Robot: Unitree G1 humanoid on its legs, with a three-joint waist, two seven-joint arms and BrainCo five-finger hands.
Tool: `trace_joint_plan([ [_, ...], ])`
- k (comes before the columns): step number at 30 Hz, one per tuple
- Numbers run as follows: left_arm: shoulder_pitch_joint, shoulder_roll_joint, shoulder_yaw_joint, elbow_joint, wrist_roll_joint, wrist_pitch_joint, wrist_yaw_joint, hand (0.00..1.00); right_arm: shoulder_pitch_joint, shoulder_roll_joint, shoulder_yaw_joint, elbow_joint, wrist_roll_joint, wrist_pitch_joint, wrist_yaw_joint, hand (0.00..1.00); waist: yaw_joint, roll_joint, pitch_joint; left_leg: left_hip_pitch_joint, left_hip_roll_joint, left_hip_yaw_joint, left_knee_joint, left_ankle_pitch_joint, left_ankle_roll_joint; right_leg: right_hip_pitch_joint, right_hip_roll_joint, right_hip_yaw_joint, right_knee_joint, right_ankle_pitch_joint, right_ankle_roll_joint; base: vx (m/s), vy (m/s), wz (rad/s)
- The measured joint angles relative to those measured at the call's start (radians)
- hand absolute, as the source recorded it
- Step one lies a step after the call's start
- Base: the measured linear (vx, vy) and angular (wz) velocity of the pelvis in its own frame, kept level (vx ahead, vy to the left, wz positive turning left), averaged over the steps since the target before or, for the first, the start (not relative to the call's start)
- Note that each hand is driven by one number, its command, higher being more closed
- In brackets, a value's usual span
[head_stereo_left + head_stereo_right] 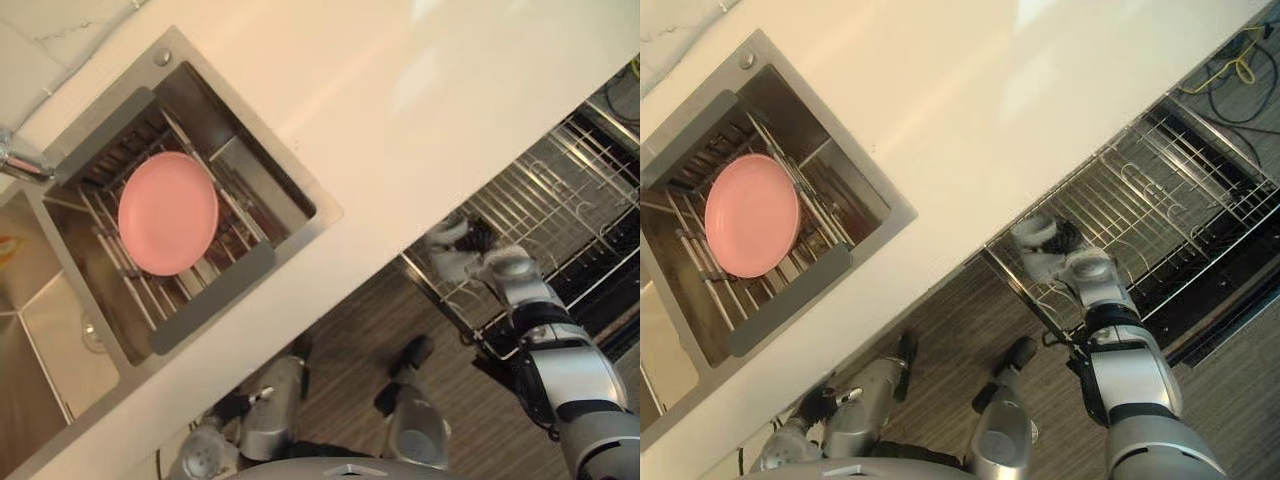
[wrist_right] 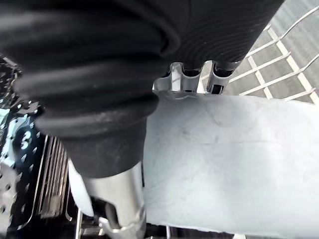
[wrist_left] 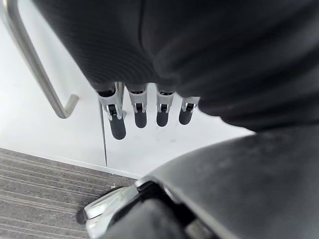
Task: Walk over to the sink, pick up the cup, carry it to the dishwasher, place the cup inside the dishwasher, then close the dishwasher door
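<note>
A white cup hangs over the near corner of the pulled-out dishwasher rack, held by my right hand. In the right wrist view the cup's pale wall lies against the hand, with the fingers curled over its far side and the thumb below it. My left hand hangs low beside the cabinet front under the counter. Its fingers are straight and hold nothing.
A cream counter runs across the view. The steel sink holds a drain rack with a pink plate, and a tap stands at its left. A cabinet handle is near my left hand.
</note>
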Motion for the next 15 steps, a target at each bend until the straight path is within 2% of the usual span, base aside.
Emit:
trace_joint_plan([
  [4, -0.003, -0.008, 0.01, 0.0, -0.015, 0.013, -0.005, 0.0, -0.009, 0.019, 0.026, 0.0, -0.012, -0.015, -0.006, 1.0, 0.016, 0.0, 0.002, -0.001, -0.004, -0.007, -0.004, 0.019, -0.01, 0.001, 0.0, -0.005, 0.0, -0.001, -0.001, -0.06, -0.005, 0.05],
  [5, -0.004, -0.022, 0.028, 0.023, -0.022, 0.041, 0.014, 0.0, -0.008, 0.028, 0.047, 0.0, -0.012, -0.017, -0.007, 1.0, 0.015, 0.0, 0.002, -0.004, -0.004, -0.009, -0.007, 0.026, -0.014, -0.001, 0.0, -0.007, 0.0, -0.002, -0.001, -0.09, -0.039, 0.05],
  [8, -0.013, -0.042, 0.045, 0.075, -0.039, 0.079, 0.04, 0.0, -0.001, 0.038, 0.058, 0.003, -0.018, -0.016, -0.027, 1.0, 0.011, 0.0, 0.002, -0.006, -0.003, -0.011, -0.01, 0.028, -0.015, -0.002, 0.001, -0.009, 0.0, 0.0, -0.003, -0.09, -0.017, 0.03],
  [10, -0.026, -0.053, 0.056, 0.118, -0.039, 0.109, 0.058, 0.0, -0.001, 0.036, 0.057, 0.002, -0.019, -0.014, -0.045, 1.0, 0.019, -0.004, 0.004, -0.006, -0.004, -0.011, -0.027, 0.038, -0.011, -0.01, 0.0, -0.008, 0.0, 0.007, -0.009, -0.12, 0.005, 0.02],
  [11, -0.034, -0.052, 0.056, 0.135, -0.039, 0.124, 0.061, 0.0, -0.004, 0.036, 0.056, 0.001, -0.019, -0.009, -0.059, 0.0, 0.026, -0.008, 0.007, -0.009, -0.004, -0.01, -0.039, 0.049, -0.011, -0.018, -0.001, -0.006, 0.0, 0.01, -0.012, -0.11, -0.004, 0.03],
  [15, -0.039, -0.054, 0.057, 0.153, -0.039, 0.128, 0.075, 0.0, -0.003, 0.049, 0.064, 0.002, -0.02, -0.001, -0.079, 0.0, 0.028, -0.013, 0.01, -0.007, -0.001, -0.011, -0.062, 0.069, -0.016, -0.024, 0.001, -0.008, 0.0, 0.014, -0.017, -0.08, -0.018, 0.02],
])
